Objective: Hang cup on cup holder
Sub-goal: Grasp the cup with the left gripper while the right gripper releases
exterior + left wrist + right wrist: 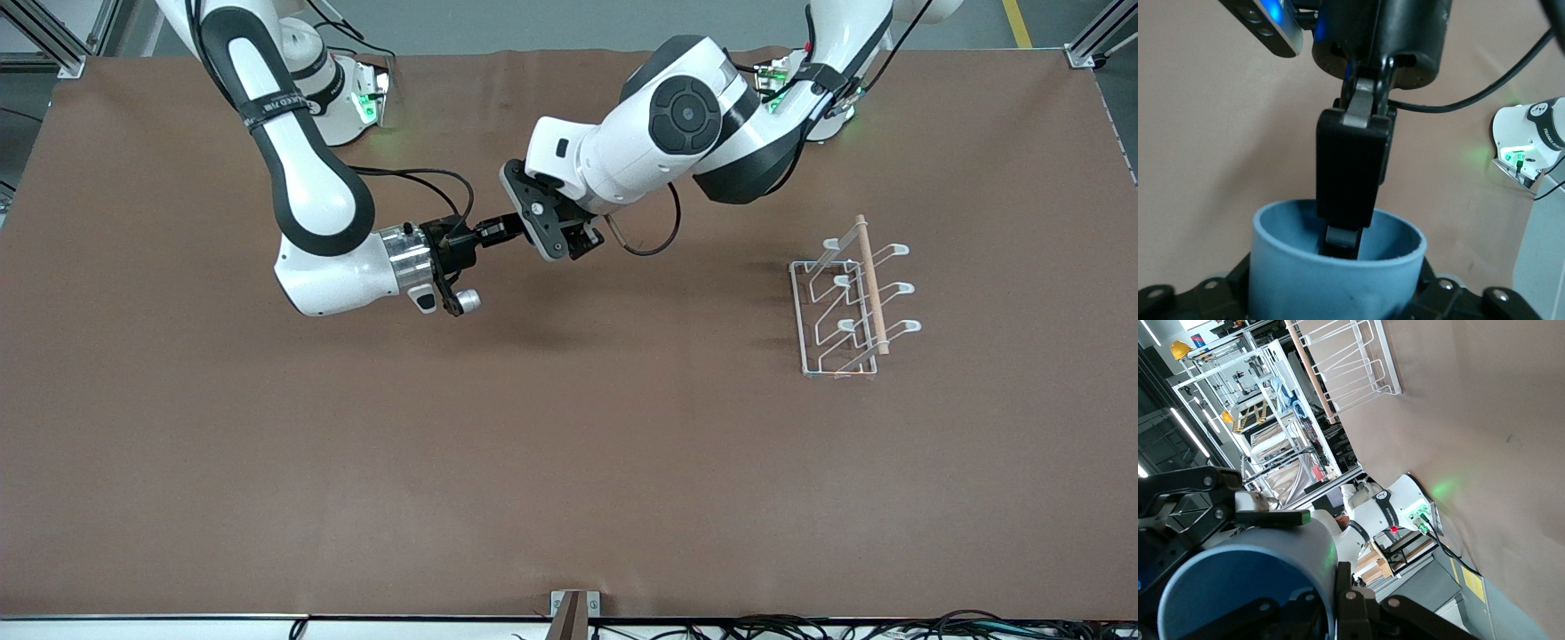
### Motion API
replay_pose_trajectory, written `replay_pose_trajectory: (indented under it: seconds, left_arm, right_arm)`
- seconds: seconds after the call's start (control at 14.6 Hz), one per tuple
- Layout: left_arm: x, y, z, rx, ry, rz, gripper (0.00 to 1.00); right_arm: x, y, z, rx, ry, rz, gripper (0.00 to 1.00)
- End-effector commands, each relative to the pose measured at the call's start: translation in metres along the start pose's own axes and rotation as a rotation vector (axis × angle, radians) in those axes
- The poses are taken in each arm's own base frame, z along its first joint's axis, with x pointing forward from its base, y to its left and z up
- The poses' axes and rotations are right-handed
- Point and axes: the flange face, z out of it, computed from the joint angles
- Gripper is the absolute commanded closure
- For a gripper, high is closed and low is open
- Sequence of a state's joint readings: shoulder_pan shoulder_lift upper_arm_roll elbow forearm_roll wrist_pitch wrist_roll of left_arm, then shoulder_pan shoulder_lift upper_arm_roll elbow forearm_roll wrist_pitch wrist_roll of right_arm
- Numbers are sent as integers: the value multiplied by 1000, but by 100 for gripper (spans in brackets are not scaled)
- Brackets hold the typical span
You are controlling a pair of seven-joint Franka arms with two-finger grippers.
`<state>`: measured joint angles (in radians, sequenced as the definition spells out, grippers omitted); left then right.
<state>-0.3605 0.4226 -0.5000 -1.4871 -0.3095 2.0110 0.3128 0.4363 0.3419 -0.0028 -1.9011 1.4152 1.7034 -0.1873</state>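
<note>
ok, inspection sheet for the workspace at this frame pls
Surface: brown table, covering flat.
Job's things: the cup is up in the air over the table's middle, between both end effectors. The cup holder stands toward the left arm's end of the table, with nothing on its prongs.
Clutter: nothing seen.
End effectors: the left end effector and the right end effector meet at the cup. Which one bears it cannot be told.
Cables: a black cable loops off the left arm's wrist, another off the right arm's. A cable bundle lies along the table's near edge.
Surroundings: metal frame posts at the corners. Shelving shows in the right wrist view.
</note>
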Motion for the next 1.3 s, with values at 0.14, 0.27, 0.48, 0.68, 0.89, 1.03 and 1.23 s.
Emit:
replay_pose_trajectory:
  seconds: [0.14, 0.27, 0.48, 0.68, 0.89, 1.03, 1.23]
  left_arm:
    - [-2, 5, 4, 4, -28, 75, 63]
    - [-6, 1, 0, -1, -54, 68, 70]
    - [-11, -6, -3, 21, -91, 70, 76]
    - [-23, -24, -24, 84, -138, 125, 88]
    - [-52, -78, -53, 105, -238, 146, 98]
    - [-65, -81, -81, 202, -353, 232, 100]
    - [-75, -67, -85, 475, -634, 349, 100]
  right_arm:
    - [-7, -8, -1, 30, 11, 0, 96]
    - [-8, -8, -5, 34, 5, 1, 4]
    - [-8, -12, -11, 34, 4, 19, 0]
    - [-5, -13, -40, 24, 44, 75, 0]
    - [-9, -10, -97, -164, 120, 111, 0]
    - [-8, 0, -154, -329, 197, 158, 0]
    - [-14, 13, -238, -480, 311, 175, 0]
